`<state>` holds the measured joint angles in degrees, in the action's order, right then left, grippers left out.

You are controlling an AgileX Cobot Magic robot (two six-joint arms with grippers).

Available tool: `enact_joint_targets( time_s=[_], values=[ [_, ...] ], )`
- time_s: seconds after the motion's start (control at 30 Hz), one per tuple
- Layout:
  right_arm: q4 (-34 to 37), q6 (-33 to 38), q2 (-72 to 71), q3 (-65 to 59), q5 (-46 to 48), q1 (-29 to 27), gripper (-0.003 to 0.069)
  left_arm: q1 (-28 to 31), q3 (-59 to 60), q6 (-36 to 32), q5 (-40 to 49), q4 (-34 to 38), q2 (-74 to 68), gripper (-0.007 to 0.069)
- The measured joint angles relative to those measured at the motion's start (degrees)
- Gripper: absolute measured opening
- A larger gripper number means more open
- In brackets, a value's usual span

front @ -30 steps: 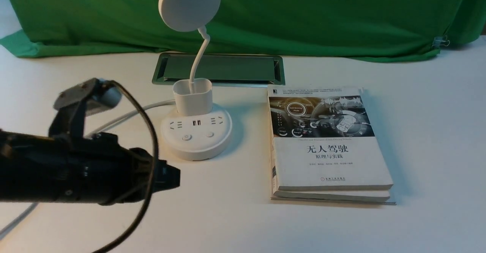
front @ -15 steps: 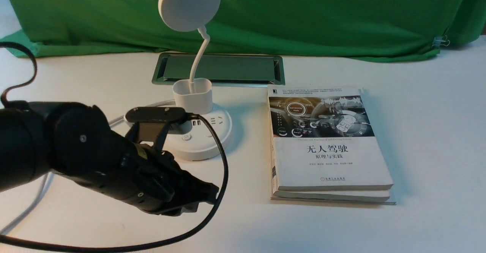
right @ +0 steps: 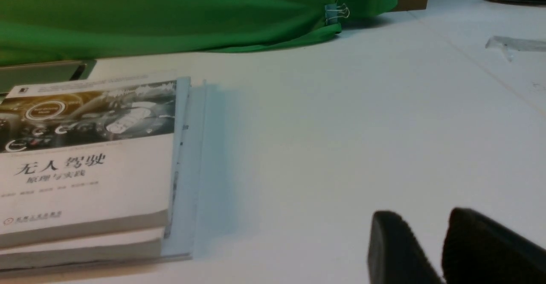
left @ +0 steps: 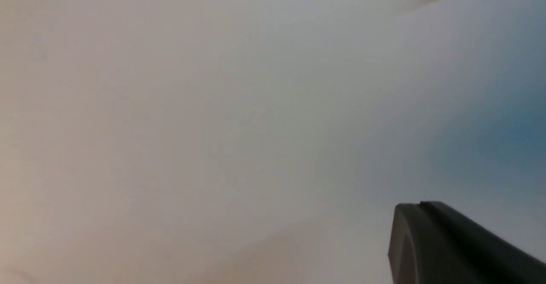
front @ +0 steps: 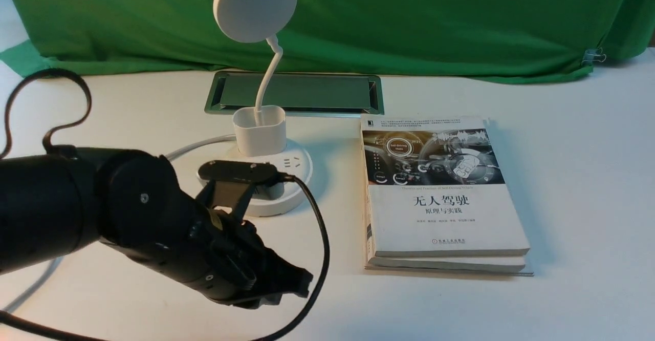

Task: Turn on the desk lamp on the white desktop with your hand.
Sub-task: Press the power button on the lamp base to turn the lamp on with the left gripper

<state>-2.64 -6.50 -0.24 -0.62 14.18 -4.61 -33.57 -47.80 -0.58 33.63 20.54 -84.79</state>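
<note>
Lamp base half-blocked by my own wrist

Taking the lamp base (front: 274,207) as my landmark, my left gripper (front: 294,291) hangs on its near side, and my arm and wrist camera (front: 240,173) cover part of its top from the front view. My black cable (front: 323,238) loops nearby. Behind the disc, the cup holder (front: 260,132) and bendable neck (front: 268,80) stand up as obstacles. To its right, I could pass through bare white desktop (front: 337,218) before the book stack (front: 445,218).
</note>
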Motion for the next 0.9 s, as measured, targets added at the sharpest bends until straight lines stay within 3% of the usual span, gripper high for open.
enact_joint_targets(
  time_s=[0.2, 0.5, 0.9],
  values=[
    [0.0, 0.0, 0.0, 0.0, 0.0, 0.0, 0.0238, 3.9, -4.4, 3.7, -2.7, -5.3, -1.8, -0.0001],
    [0.0, 0.0, 0.0, 0.0, -0.1, 0.0, 0.0238, 4.2, -19.3, 5.5, -2.9, -12.9, -12.5, -0.0001],
    [0.0, 0.0, 0.0, 0.0, -0.1, 0.0, 0.0238, 4.2, -25.6, 13.3, -7.3, -25.9, -23.1, -0.0001]
  ],
)
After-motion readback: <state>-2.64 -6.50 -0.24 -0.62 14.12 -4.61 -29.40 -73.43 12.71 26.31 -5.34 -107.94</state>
